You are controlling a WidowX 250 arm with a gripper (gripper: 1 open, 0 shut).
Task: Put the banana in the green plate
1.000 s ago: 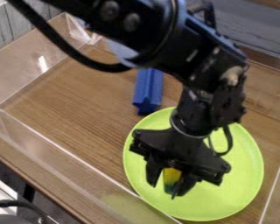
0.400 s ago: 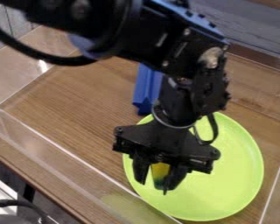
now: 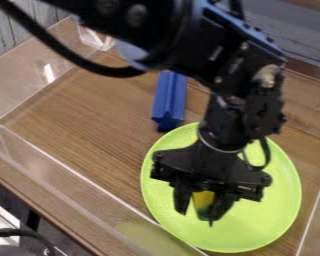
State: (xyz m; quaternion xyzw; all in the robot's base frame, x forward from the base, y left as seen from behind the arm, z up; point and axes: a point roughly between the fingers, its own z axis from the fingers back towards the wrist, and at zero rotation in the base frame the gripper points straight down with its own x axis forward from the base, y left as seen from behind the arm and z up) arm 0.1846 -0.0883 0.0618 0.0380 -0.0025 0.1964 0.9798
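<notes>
Banana (image 3: 203, 201), yellow with a darker tip, sits clamped between the black fingers of the gripper (image 3: 206, 204), which points straight down over the green plate (image 3: 276, 190). Its lower end hangs close above the plate's surface; whether it touches cannot be told. Behind the plate, a blue elongated block (image 3: 168, 101) lies on the wooden tabletop (image 3: 83, 120), near the plate's far rim.

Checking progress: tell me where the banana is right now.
In the camera view, the banana sits low and right of centre, clamped in the gripper over the green plate.
</notes>
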